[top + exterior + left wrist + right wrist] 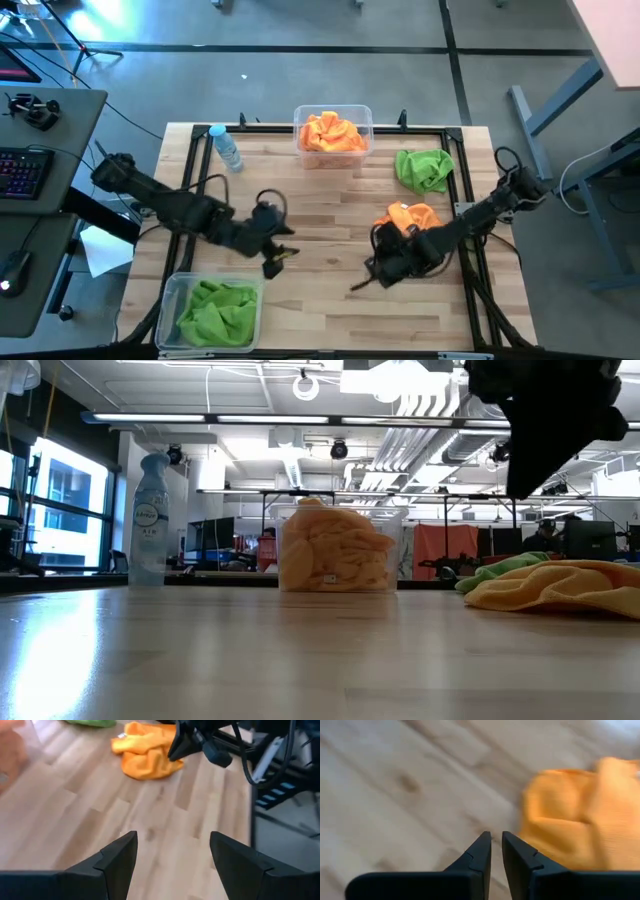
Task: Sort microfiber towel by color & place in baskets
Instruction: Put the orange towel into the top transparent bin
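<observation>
Microfiber towels: orange ones fill the far basket (pixel 333 115), green ones the near basket (pixel 215 312).
Left to sort: orange towel (pixel 408 216) and green towel (pixel 424 169) on the worktop (pixel 320 220).
Right hand (pixel 380 268): fingers nearly together, empty, beside the orange towel.
Left hand (pixel 272 260): fingers apart, empty, mid-worktop.

Orange towel (pixel 408 216) and green towel (pixel 424 169) on pale wood table (pixel 320 220); dark pincers.
</observation>
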